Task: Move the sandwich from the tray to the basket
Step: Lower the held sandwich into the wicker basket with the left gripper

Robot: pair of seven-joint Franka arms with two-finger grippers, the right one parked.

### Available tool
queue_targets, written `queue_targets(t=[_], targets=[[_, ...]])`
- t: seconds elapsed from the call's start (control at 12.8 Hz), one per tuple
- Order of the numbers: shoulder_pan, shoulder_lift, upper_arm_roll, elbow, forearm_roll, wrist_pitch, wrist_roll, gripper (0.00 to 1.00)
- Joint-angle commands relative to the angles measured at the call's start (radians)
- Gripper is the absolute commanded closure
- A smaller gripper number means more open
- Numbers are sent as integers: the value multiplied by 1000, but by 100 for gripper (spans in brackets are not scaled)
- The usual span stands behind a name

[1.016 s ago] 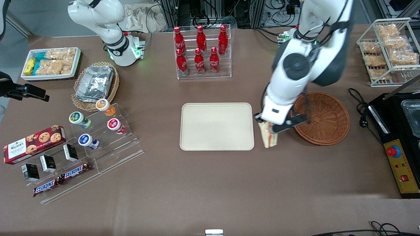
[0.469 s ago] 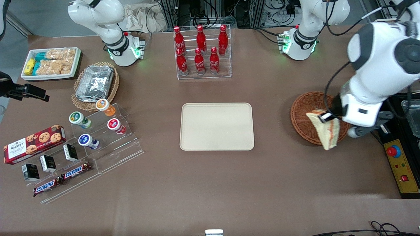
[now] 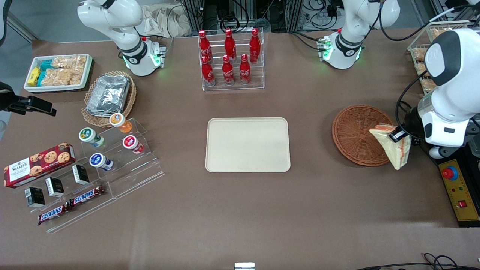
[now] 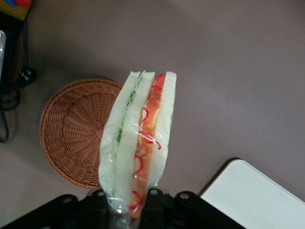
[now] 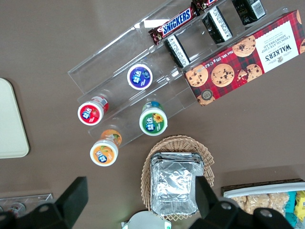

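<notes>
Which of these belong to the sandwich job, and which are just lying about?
Job:
- hand, near the brown basket, gripping the sandwich
- brown basket: target
- white tray: likely source

Lying about:
- red bottles
- cookie box and jars, toward the parked arm's end
- foil containers in wicker basket

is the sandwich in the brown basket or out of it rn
Out: the gripper, beside the brown basket, holds the sandwich by one end, and it does not rest inside.
</notes>
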Motion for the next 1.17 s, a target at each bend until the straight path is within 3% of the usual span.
queue_targets(t=[0.0, 0.94, 1.09], targets=[[-12, 6, 27, -73, -42, 33, -35, 100], [-55, 2, 21, -507, -58, 459, -169, 100], [-55, 14, 19, -521, -58, 482, -169, 100]])
